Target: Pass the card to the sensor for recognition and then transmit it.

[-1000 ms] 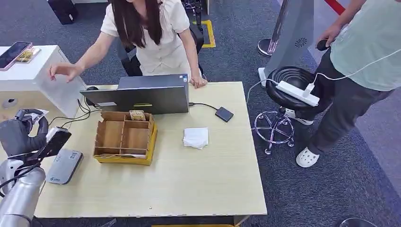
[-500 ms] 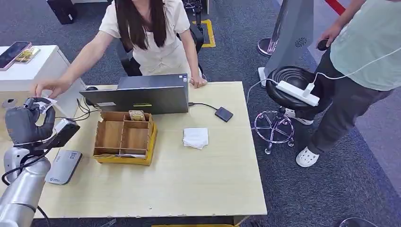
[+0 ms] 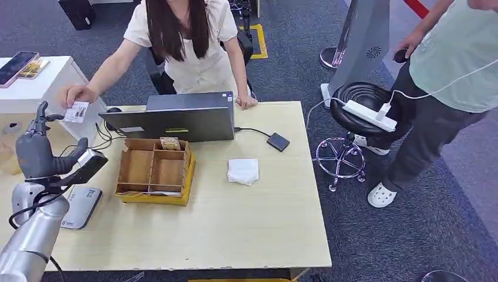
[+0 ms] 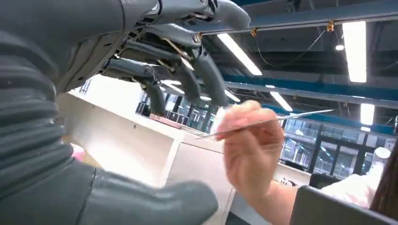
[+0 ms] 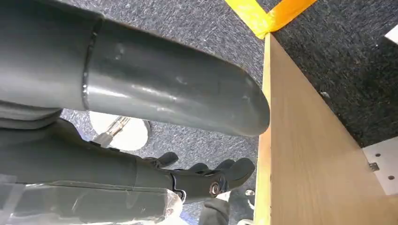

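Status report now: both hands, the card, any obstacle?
Left hand open, raised. Right hand down beside the table, holding nothing. Card in person's hand. Nothing between.

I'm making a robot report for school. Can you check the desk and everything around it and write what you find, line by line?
Surface: pale wood table, mostly bare toward the front.
Job's things: card is pinched in a person's hand, apart from the robot's fingers; grey sensor lies flat at the table's left edge.
Clutter: cardboard organizer, laptop, folded white cloth, small black box.
Hands: left hand raised, fingers spread, holding nothing; right hand hangs beside the table, fingers curled in.
Cables: black wire from laptop to the black box; white power strip on a stool.
Surroundings: dark carpet, one person seated and one standing near.
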Controlling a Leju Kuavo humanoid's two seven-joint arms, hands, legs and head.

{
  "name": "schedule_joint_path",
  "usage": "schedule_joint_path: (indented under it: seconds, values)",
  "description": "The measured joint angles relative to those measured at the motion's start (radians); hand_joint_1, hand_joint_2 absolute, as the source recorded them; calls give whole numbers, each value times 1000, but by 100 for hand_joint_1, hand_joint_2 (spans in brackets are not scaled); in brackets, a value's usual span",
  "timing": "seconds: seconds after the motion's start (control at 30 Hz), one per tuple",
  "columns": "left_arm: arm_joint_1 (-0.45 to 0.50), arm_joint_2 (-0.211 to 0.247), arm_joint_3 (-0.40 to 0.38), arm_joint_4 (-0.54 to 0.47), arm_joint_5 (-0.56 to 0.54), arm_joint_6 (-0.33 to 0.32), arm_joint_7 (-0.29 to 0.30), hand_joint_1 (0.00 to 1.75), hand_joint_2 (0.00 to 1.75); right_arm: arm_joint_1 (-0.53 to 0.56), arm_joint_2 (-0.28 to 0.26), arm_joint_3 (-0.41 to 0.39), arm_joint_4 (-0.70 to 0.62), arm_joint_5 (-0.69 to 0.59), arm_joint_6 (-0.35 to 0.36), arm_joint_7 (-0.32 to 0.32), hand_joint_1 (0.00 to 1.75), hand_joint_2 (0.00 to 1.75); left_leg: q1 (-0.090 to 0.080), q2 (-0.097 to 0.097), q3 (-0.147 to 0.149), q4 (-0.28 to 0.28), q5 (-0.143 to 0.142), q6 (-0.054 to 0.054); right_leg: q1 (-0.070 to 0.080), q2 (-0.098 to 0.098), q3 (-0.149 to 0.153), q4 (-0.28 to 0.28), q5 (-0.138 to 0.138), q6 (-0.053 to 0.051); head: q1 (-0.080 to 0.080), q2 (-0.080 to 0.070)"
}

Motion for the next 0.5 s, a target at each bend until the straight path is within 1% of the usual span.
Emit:
schedule_joint_path:
  seconds: [0.03,0.23,0.27,0.4,0.5]
  values:
    - [0,0,-3,3,-4,0,0,0,0,0,0,0,0,0,0,0,0,0,0,0,0,0,0,0,0,0,0,0,0,0,0,0]
    - [1,1,-17,15,-7,1,8,0,0,0,0,0,0,0,0,1,0,0,0,0,0,0,0,0,0,0,0,0,0,0,0,0]
    - [1,1,-18,17,-6,2,9,0,175,0,0,0,0,0,0,1,0,0,0,0,0,0,0,0,0,0,0,0,0,0,0,0]
    - [3,6,-19,23,0,2,18,0,175,1,0,0,0,0,0,2,0,0,0,0,0,0,0,0,0,0,0,0,0,0,0,0]
    - [6,19,-19,25,3,-6,19,0,175,0,0,0,0,-1,-1,2,0,0,0,0,-1,0,0,0,0,0,0,0,0,0,0,0]
